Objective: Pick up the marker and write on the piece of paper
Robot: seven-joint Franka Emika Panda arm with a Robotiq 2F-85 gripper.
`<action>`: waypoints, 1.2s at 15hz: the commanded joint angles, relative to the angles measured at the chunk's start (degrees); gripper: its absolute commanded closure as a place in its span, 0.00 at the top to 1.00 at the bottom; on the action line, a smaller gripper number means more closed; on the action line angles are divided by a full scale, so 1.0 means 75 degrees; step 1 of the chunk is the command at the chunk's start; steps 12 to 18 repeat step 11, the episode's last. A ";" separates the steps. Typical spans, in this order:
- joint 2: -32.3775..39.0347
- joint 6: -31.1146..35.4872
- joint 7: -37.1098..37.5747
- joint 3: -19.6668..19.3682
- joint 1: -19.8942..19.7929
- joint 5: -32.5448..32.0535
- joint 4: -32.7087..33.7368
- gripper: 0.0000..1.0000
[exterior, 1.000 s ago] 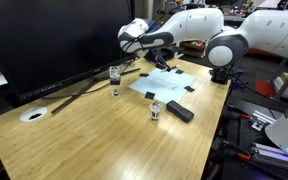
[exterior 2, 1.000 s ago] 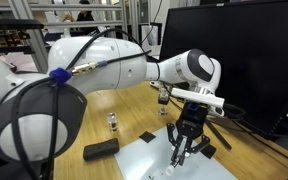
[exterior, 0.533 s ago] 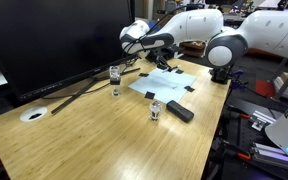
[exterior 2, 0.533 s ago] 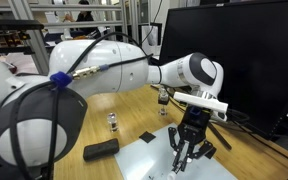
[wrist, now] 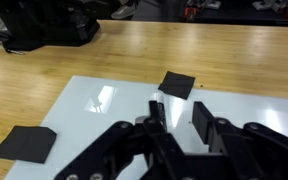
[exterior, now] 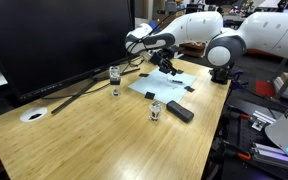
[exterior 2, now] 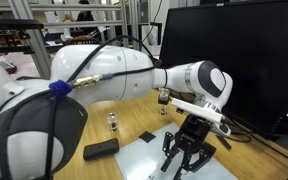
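The piece of paper (exterior: 170, 83) lies flat on the wooden table, pale, with small black patches at its corners. It also shows in an exterior view (exterior 2: 149, 165) and in the wrist view (wrist: 104, 105). My gripper (wrist: 180, 115) hangs just above the paper with its fingers apart, and the marker shows on the paper between them. It shows in both exterior views (exterior: 167, 68) (exterior 2: 184, 166). A black oblong object (exterior: 180, 112), possibly a glasses case, lies on the table beside the paper, apart from the gripper. It also shows in an exterior view (exterior 2: 100, 150).
Two small glass bottles (exterior: 115, 76) (exterior: 156, 110) stand near the paper. A white round disc (exterior: 33, 114) lies far off by the table edge. A large dark monitor (exterior: 54, 40) stands behind, with cables (exterior: 84, 92) across the table.
The gripper has moved lower, closer to the paper and further over it. Its fingers look wider apart than before.
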 commanded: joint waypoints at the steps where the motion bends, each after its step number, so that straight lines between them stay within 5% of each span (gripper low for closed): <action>1: -0.0070 -0.0195 0.0488 0.0002 -0.0092 0.0411 0.0019 0.72; 3: -0.0085 -0.0246 0.0577 0.0027 -0.0120 0.0530 0.0006 0.85; 4: -0.0001 -0.0083 0.0388 -0.0076 -0.0008 0.0359 0.0003 0.67; 7: -0.0019 -0.0112 0.0433 -0.0069 -0.0029 0.0404 -0.0022 0.85; 18: -0.0025 -0.0115 0.0436 -0.0069 -0.0030 0.0406 -0.0032 0.85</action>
